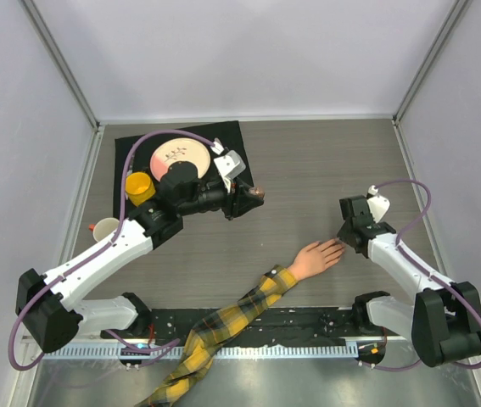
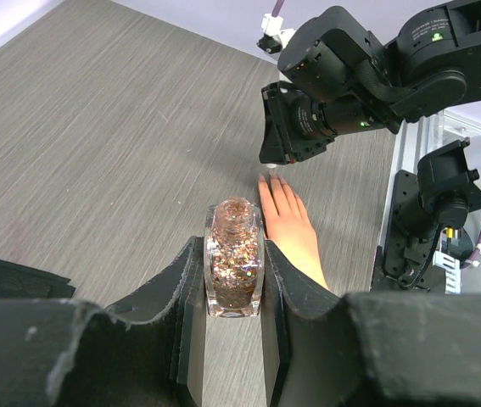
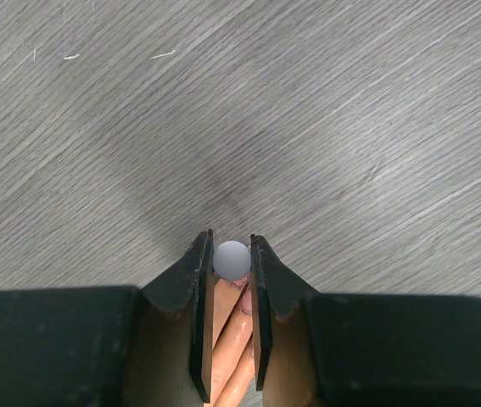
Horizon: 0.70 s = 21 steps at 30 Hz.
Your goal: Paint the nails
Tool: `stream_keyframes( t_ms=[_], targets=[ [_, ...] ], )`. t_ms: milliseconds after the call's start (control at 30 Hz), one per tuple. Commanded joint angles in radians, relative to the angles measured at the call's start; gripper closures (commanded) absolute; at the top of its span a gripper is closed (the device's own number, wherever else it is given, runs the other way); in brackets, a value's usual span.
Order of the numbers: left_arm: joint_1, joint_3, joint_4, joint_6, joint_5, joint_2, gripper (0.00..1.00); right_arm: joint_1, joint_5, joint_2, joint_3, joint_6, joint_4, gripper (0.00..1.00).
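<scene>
The nails (image 2: 265, 181) of the pale peach mannequin hand (image 1: 316, 256), lying on the grey wood-grain tabletop (image 3: 350, 127), are too small to make out. Above its fingertips the right gripper (image 3: 231, 246) pinches a smooth grey round-topped piece (image 3: 232, 260), its lower end hidden. The left gripper (image 2: 233, 297) clamps a clear rectangular bottle of coppery glitter (image 2: 234, 254), well apart.

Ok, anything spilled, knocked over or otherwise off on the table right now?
Nothing stands out. The left gripper holds the glitter polish bottle squarely, the right gripper holds a small grey-tipped applicator over the mannequin hand at its fingertips, and no polish shows spilled on the table.
</scene>
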Motion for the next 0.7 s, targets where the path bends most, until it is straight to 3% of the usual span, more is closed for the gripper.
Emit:
stream_keyframes(
  t_ms=[0,667],
  targets=[
    [-0.005,0.006,0.036,0.012,0.02,-0.03,1.0,-0.004,0.016,-0.036,0.039,0.015,-0.035,0.99],
    [-0.005,0.003,0.034,0.012,0.023,-0.036,1.0,-0.004,0.036,-0.046,0.016,0.047,-0.04,0.99]
  ],
)
